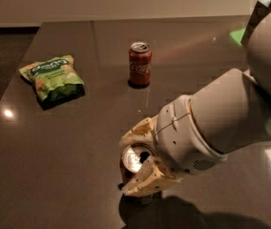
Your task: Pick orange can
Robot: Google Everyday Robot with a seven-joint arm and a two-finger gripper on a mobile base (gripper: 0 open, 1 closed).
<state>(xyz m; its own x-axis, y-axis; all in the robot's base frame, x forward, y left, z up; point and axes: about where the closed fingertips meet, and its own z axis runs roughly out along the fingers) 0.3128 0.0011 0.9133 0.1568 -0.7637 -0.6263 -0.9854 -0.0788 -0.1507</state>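
The orange can [136, 157] stands upright on the dark table [68, 166] near the front, its silver top showing and its dull orange-brown side mostly hidden. My gripper [126, 166] is at the can, with one cream finger [138, 130] at its far side and the other [145, 184] at its near side. The fingers are still closing on the can, which still rests on the table. My big white arm [221, 118] reaches in from the right.
A red Coca-Cola can [140, 65] stands upright further back at the table's middle. A green snack bag [53, 77] lies at the left. A box [262, 8] and a green patch [238, 35] sit at the far right corner.
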